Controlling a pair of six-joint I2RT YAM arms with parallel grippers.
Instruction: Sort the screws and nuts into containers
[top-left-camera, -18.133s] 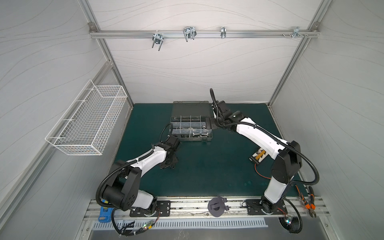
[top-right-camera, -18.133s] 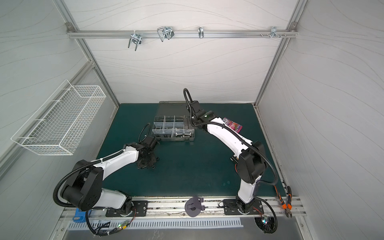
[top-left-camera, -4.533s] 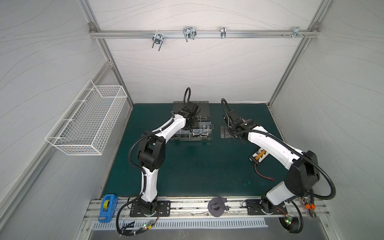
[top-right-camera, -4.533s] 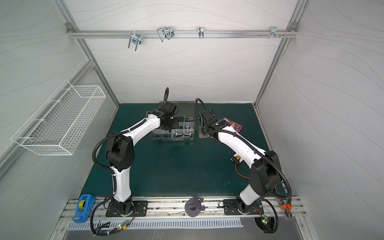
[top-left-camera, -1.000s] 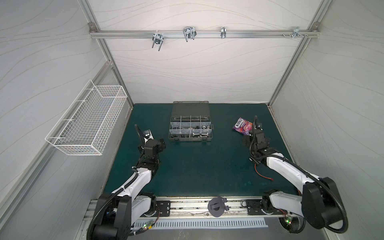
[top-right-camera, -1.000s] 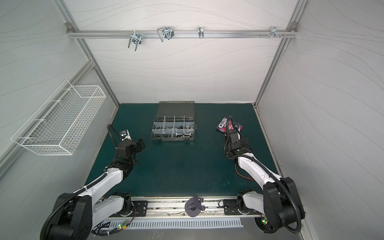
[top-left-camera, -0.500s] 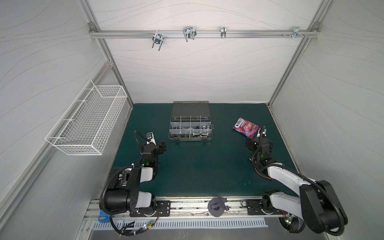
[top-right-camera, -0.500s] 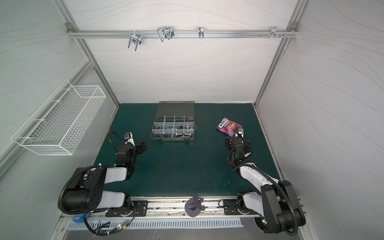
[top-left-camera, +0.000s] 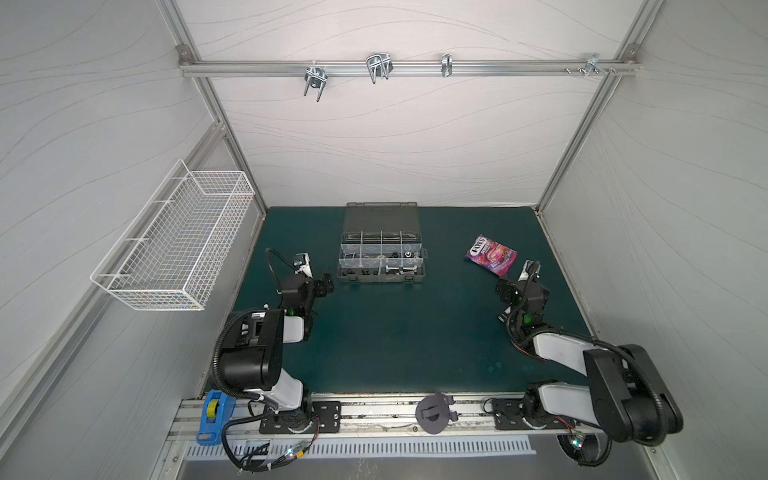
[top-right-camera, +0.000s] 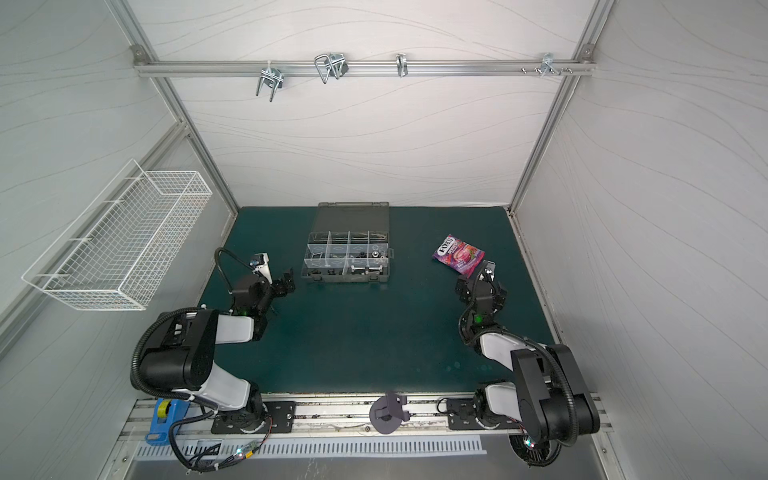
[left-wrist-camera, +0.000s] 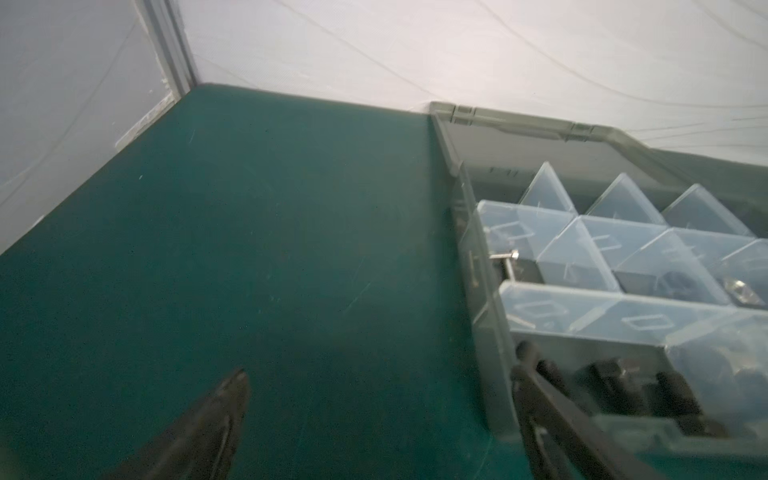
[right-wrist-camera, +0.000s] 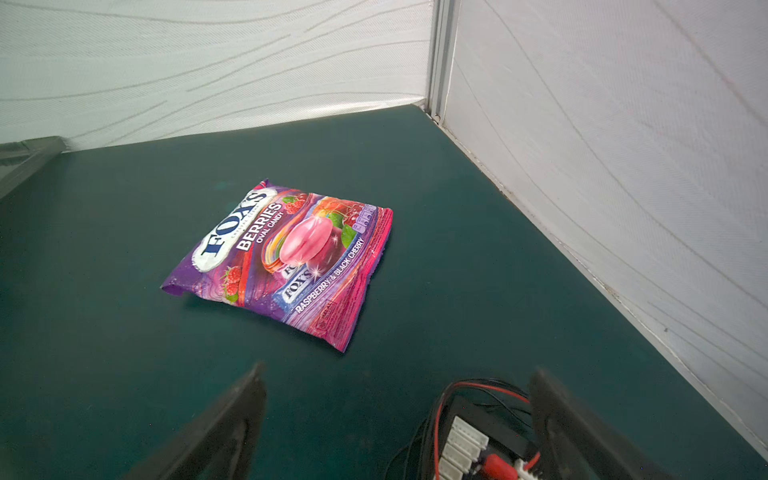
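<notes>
Screws (left-wrist-camera: 505, 256) in the containers (left-wrist-camera: 561, 249) show clearly from the left wrist; left claw (left-wrist-camera: 380, 370) and right claw (right-wrist-camera: 399, 370) gape empty.

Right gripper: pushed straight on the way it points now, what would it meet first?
Probably the purple candy bag, lying flat ahead of the open right gripper, though depth is unclear.

Lab test cell: aluminium frame (top-left-camera: 407, 68), white panels (top-left-camera: 374, 145)

grey plastic organizer case (top-left-camera: 380, 277): lid open, on dark green mat (top-left-camera: 395, 345) | purple candy bag (top-left-camera: 491, 254): flat, apart, right of case
</notes>
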